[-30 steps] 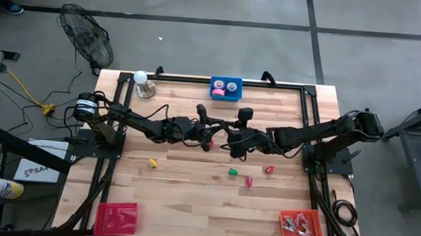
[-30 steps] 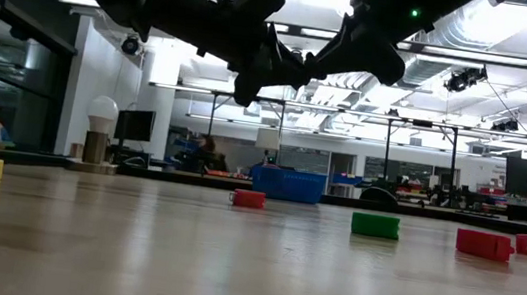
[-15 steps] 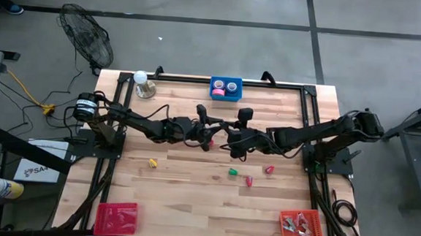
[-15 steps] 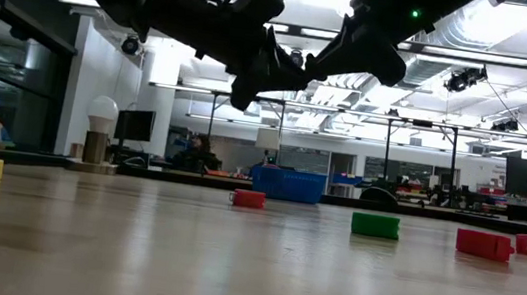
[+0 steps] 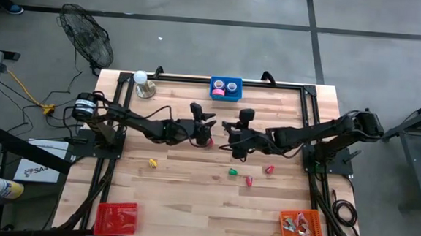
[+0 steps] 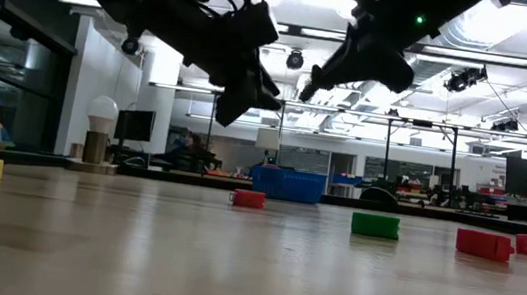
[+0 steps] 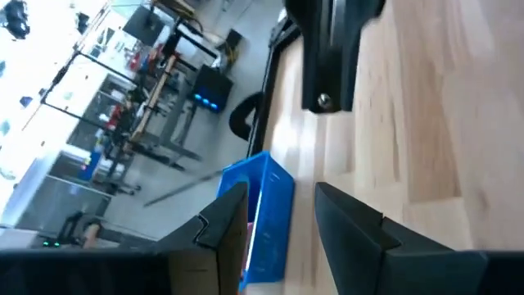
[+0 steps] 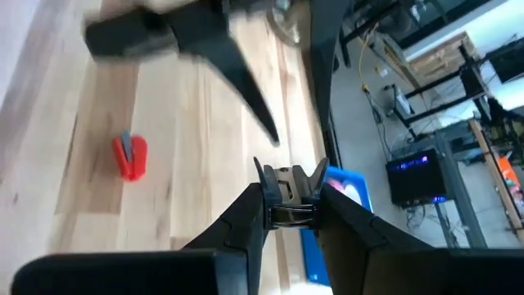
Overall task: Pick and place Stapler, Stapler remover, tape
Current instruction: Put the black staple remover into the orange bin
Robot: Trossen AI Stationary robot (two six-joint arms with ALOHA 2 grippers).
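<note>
table (image 5: 191, 190): pale wood, open workshop beyond | left gripper (image 5: 204, 123): raised mid-table, fingers (image 7: 352, 233) apart, empty | right gripper (image 5: 229, 134): raised just beside it, clamped on a black staple remover (image 8: 288, 187) | blue bin (image 5: 225, 89): back edge, holds tape (image 5: 218, 93) | 2 red trays (image 5: 116, 218): front corners

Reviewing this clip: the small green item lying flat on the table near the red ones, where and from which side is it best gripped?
Probably straight down from above, pinching the green item across its narrower width. It lies flat as a low block, so a sideways approach would scrape the table. The left gripper is open and free; the right gripper holds a staple remover.
</note>
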